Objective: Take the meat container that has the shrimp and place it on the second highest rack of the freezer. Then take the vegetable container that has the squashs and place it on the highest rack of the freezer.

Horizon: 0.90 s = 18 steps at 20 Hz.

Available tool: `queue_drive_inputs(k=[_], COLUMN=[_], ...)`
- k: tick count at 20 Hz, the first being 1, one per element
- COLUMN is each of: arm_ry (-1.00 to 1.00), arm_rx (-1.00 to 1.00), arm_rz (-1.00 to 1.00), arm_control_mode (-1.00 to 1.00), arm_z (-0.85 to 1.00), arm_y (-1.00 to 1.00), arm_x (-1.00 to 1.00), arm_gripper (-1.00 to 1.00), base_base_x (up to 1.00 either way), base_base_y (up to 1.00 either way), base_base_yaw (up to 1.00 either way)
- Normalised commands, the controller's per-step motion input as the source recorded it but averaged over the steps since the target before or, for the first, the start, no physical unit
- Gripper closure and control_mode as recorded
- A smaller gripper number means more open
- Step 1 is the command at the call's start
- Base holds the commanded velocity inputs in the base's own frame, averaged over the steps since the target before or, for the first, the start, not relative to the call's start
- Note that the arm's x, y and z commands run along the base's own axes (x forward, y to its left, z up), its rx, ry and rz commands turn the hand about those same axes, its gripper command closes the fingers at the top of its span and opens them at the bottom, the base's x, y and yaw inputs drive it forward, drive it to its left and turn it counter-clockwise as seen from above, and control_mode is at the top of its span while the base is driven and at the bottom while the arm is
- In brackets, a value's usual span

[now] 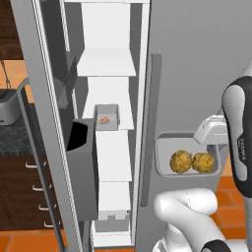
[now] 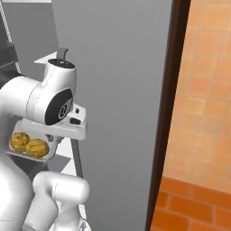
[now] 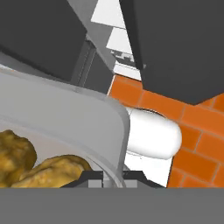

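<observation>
Grey plastic, the rim of the squash container (image 3: 65, 118), sits pinched in the hand (image 3: 111, 177), whose fingers are closed on its near wall. Two yellow squashes (image 1: 192, 162) ride inside. The container hangs in front of the closed fridge door, to the right of the open freezer. The top rack (image 1: 106, 63) lies up and to the left of it. The shrimp container (image 1: 106, 118) sits on the rack below.
</observation>
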Motion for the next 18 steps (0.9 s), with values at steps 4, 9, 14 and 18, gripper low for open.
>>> queue_drive_inputs(k=[4,9,14,18], arm_ry=[0.10,0.02,-0.01,0.00], arm_rx=[0.26,0.23,0.08,0.14], arm_rz=[-0.30,-0.32,-0.59,-0.53], arm_control_mode=[-1.00,-1.00,-1.00,-1.00], arm_z=[0.57,0.44,0.04,0.11], arm_y=[0.36,0.59,0.77,0.56], arm_x=[0.27,0.20,0.40,0.55], arm_gripper=[1.00,1.00,1.00,1.00], base_base_x=[0.00,0.00,0.00,0.00], base_base_y=[0.00,0.00,0.00,0.00], base_base_yaw=[0.00,0.00,0.00,0.00])
